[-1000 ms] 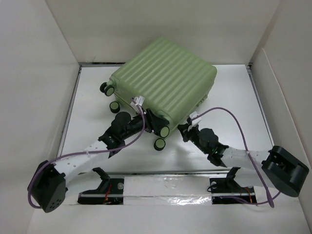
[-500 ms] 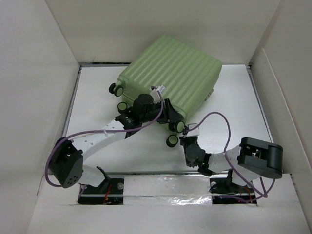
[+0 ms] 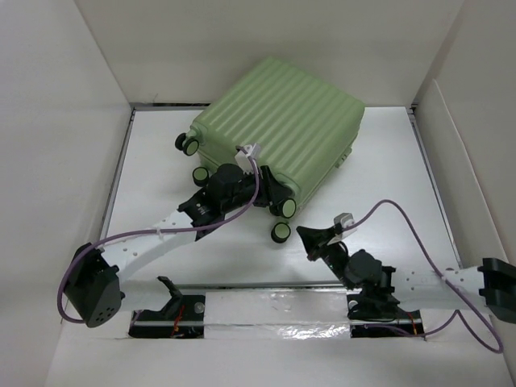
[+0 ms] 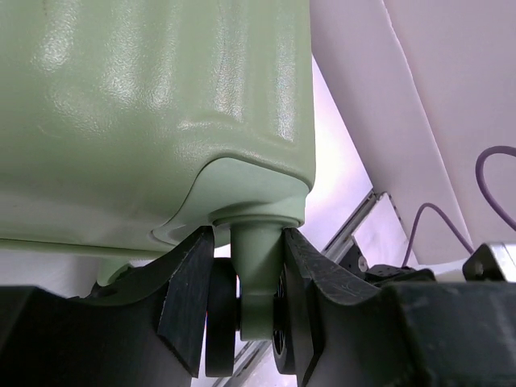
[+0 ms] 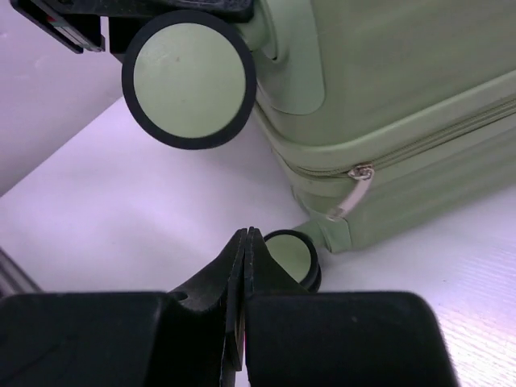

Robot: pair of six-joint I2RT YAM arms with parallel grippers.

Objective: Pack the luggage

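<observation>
Top external view: white desk [image 3: 161,161] boxed in by plain white walls [image 3: 242,48]. The pale green luggage [image 3: 282,121] lies zipped up and skewed at the back middle of it, ribbed side up. Left end effector [image 3: 276,196] is pinched onto a near-corner caster [image 3: 286,208], and the right end effector [image 3: 308,235] is fully closed and empty, low over the near desk.

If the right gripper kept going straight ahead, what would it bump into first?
Most likely the small wheel just ahead of the right gripper, with the green luggage behind it; the gap is hard to judge.
</observation>
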